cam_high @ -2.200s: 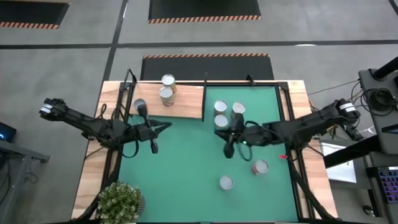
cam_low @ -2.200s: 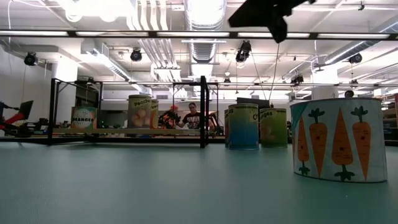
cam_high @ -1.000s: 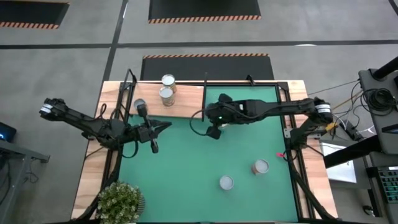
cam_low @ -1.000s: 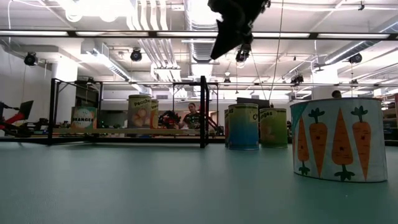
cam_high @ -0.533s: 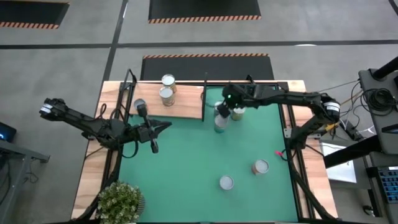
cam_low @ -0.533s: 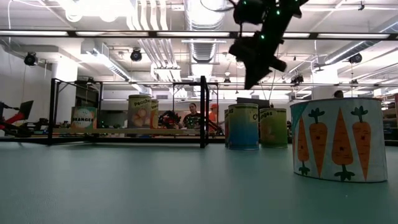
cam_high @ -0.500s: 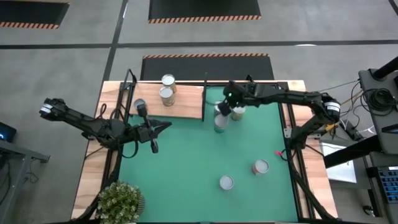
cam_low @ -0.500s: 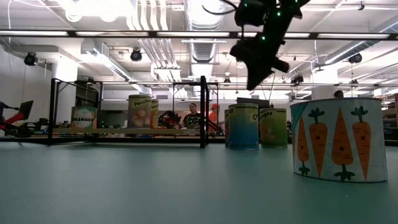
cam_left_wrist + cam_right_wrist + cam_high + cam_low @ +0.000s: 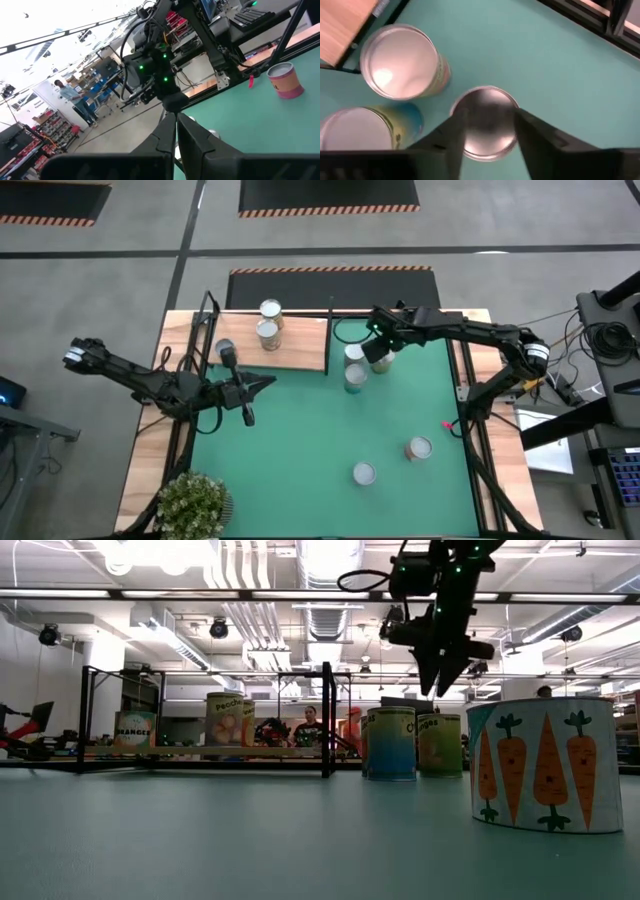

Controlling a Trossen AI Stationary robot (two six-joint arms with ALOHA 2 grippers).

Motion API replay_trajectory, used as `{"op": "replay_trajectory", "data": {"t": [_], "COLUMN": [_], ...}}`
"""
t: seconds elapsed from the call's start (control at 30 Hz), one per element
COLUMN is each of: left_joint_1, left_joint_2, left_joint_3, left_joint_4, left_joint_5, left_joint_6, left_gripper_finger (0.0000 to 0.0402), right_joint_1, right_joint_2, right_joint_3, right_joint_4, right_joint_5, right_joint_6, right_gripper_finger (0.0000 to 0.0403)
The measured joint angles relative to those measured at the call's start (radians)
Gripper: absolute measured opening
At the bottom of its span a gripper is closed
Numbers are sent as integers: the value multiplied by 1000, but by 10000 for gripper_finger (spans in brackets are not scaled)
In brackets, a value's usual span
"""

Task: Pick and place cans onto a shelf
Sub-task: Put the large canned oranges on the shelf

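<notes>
Three cans (image 9: pixel 270 310) (image 9: pixel 267 332) stand on the light-wood shelf (image 9: pixel 295 345) at the far left. Three more stand close together on the green mat beside it: one (image 9: pixel 354 352), one with teal sides (image 9: pixel 354 376), and one (image 9: pixel 485 125) under my right gripper (image 9: pixel 487 120). That gripper is open and points steeply down, a finger on either side above the can's silvery top, not touching it. Two further cans (image 9: pixel 418 448) (image 9: pixel 363 473) stand near the mat's front. My left gripper (image 9: pixel 268 381) hovers shut over the mat's left part, holding nothing.
A black frame post (image 9: pixel 330 330) stands at the shelf's right edge, close to the can cluster. A potted plant (image 9: pixel 195 502) sits at the near left corner. In the low view a carrot-labelled can (image 9: pixel 540 765) stands nearest. The middle of the mat (image 9: pixel 300 440) is bare.
My right gripper has swung from the mat's middle beside the shelf toward the far right, coming down over the can cluster. It has rolled, tipped steeply downward and opened. No can has moved.
</notes>
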Motion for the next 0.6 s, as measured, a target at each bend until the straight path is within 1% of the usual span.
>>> {"op": "replay_trajectory", "data": {"t": [0.17, 0.33, 0.47, 0.6], "left_joint_1": [0, 0, 0, 0], "left_joint_2": [0, 0, 0, 0], "left_joint_3": [0, 0, 0, 0], "left_joint_4": [0, 0, 0, 0], "left_joint_5": [0, 0, 0, 0], "left_joint_6": [0, 0, 0, 0], "left_gripper_finger": [0, 0, 0, 0], "right_joint_1": [0, 2, 3, 3], "right_joint_2": [0, 3, 3, 3], "right_joint_3": [-12, -48, -83, -108], "right_joint_4": [2, 5, 14, 43], "right_joint_5": [0, 0, 0, 0], "right_joint_6": [24, 48, 53, 52], "right_gripper_finger": [259, 331, 364, 369]}}
